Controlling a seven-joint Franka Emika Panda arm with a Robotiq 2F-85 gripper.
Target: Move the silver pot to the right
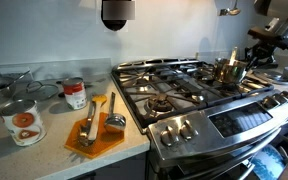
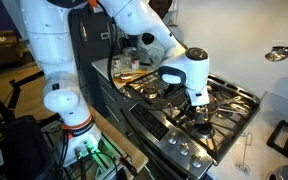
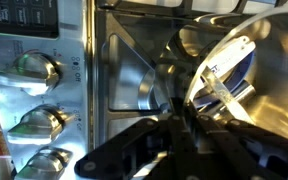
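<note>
Here's the pot [image 1: 228, 70], held just over the stove [image 1: 184, 90] grate at the end far from the counter [image 1: 54, 140], its shiny side catching a golden glint. In an exterior view the white arm [image 2: 144, 30] bends down over the burners, and the gripper [image 2: 197, 106] hangs right over the pot [image 2: 203, 118]. Down at the wrist, the gripper [image 3: 184, 135] comes in as dark shapes along the bottom edge, right up against the near rim of the pot [image 3: 246, 85], whose bright steel inside fills the right half of the view. The jaws are clamped on that rim. The knobs [image 3: 36, 72] line up on the left, close by. Over on the counter, two cans [image 1: 24, 122] and an orange board [image 1: 92, 138] sit well apart from the pot.
</note>
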